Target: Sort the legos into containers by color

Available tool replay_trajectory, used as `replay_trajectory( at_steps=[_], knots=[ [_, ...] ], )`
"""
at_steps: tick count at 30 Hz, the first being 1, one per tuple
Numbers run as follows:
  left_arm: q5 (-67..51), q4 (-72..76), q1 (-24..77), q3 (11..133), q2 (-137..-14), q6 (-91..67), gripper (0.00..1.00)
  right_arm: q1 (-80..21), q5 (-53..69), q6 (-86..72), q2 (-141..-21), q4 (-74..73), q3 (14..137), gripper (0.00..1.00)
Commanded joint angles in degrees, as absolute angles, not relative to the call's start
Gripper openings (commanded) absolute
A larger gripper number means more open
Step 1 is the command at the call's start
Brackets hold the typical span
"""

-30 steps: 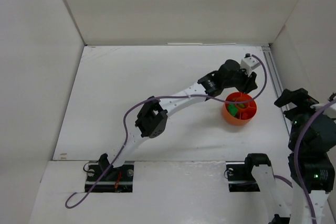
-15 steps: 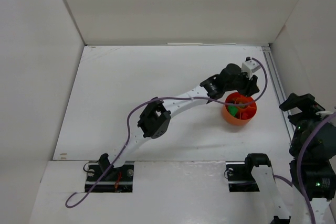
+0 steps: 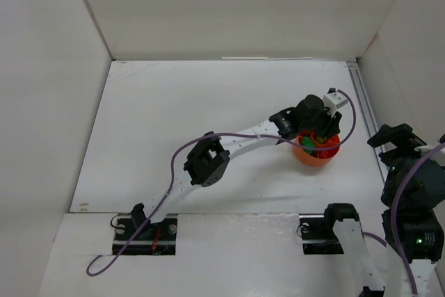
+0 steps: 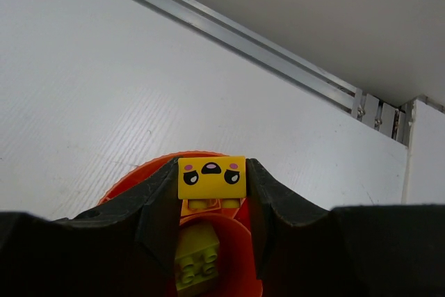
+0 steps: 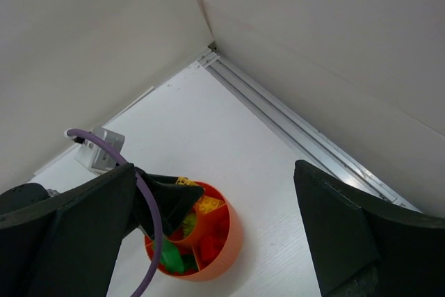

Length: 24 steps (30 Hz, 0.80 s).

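Left wrist view: a small yellow plastic studded brick printed with a cartoon face [image 4: 212, 177] is pinched by its two flat sides in the left gripper [image 4: 212, 187], whose jaws are closed on it. It hangs just above the round orange-red divided plastic bowl [image 4: 125, 184] on the right of the table. The brick looks light, rigid and slick, so the flat sides suit the grip. A lime studded brick [image 4: 197, 259] lies in a compartment below. The right gripper [image 5: 215, 193] hangs wide open and empty at the near right. The white matte table [image 3: 174, 123] is walled in by white panels, with an aluminium rail [image 4: 229, 33] along its right edge.
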<state>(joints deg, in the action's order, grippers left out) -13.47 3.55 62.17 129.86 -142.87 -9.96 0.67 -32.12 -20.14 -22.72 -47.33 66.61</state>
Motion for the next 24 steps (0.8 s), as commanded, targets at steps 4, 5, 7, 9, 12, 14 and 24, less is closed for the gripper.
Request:
replay_trajectory(
  at_steps=[4, 5, 7, 9, 12, 14, 24],
  knots=[
    [-13.45, 4.57, 61.96, 129.99, -141.42, -8.79, 0.08, 0.09, -33.05, -19.07, -21.88, -45.53, 65.84, 1.00],
    [-13.97, 4.05, 61.96, 129.99, -141.42, -8.79, 0.10, 0.09, -33.05, -19.07, -21.88, -45.53, 65.83, 1.00],
    [-13.97, 4.04, 61.96, 129.46, -141.42, -8.79, 0.16, 0.09, -33.05, -19.07, -21.88, -45.53, 65.83, 1.00],
    [-14.50, 4.04, 61.96, 129.46, -141.42, -8.79, 0.25, 0.09, -33.05, -18.55, -21.88, -45.53, 65.83, 1.00],
    [-15.11, 4.04, 61.96, 129.46, -141.42, -8.79, 0.37, 0.09, -33.05, -18.54, -21.88, -45.53, 65.83, 1.00],
    [-15.12, 4.04, 61.96, 129.46, -141.42, -8.79, 0.41, 0.09, -33.05, -18.54, -21.36, -45.53, 65.83, 1.00],
    [-16.52, 4.04, 61.96, 129.46, -139.75, -8.79, 0.48, 0.09, -33.05, -18.54, -21.36, -45.53, 65.30, 1.00]
  ],
)
